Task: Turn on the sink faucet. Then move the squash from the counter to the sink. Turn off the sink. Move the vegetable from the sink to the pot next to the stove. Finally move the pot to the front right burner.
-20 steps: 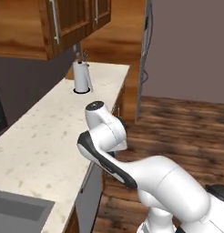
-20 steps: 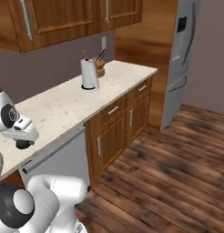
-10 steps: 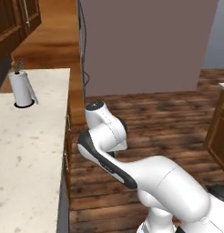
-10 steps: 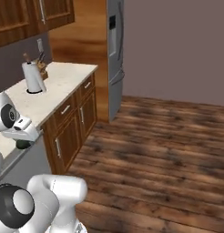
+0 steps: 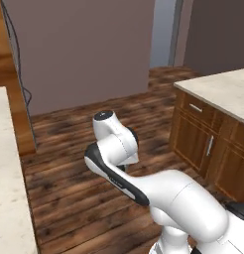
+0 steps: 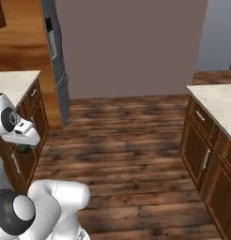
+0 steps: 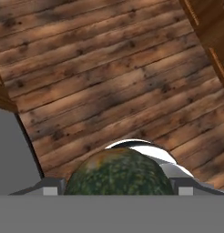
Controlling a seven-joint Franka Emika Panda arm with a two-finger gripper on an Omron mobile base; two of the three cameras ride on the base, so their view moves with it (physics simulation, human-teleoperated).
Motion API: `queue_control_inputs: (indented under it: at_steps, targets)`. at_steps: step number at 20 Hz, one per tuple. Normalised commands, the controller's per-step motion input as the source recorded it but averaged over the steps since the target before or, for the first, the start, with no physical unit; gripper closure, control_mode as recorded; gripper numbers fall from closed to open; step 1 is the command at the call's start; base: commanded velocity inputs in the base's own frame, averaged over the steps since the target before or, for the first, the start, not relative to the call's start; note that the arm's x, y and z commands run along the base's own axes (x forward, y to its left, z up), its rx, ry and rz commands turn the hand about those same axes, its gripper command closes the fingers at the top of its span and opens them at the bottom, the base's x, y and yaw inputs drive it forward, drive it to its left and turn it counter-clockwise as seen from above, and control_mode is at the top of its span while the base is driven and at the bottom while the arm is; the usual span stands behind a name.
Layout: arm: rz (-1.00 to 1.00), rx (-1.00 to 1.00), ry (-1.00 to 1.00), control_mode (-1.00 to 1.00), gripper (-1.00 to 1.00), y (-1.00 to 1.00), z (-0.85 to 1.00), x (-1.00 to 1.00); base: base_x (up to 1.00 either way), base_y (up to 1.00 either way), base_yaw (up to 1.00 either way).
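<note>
The squash (image 7: 116, 173), a round dark green mottled ball, sits low in the hand view between my gripper's (image 7: 114, 190) two fingers (image 7: 50, 190), which are shut on its sides. It hangs over brown wooden floor. In the right base view the hand is at the left edge, with a bit of the green squash (image 6: 25, 148) under it, in front of the cabinets below the beige counter (image 6: 11, 82). The same counter (image 5: 7, 198) runs along the left edge of the left base view.
A grey fridge (image 6: 54, 56) stands past the counter's end, against a plain wall. A second beige-topped cabinet run (image 5: 218, 94) stands on the right, (image 6: 216, 103) in the right base view. Open wooden floor (image 6: 122, 140) lies between the two runs.
The whole picture has swung: the base has turned right, so the counter with its paper towel roll slid off to the left. The arm's pose and grip look unchanged.
</note>
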Motion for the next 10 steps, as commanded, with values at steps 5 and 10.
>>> queue_control_inputs:
  at_steps: [5, 10]
  targets:
    - [0.0, 0.0, 0.0, 1.0, 1.0, 0.0, 0.0, 0.0, 0.0, 0.0, -0.53]
    - [0.0, 0.0, 0.0, 1.0, 1.0, 0.0, 0.0, 0.0, 0.03, 0.07, -0.5]
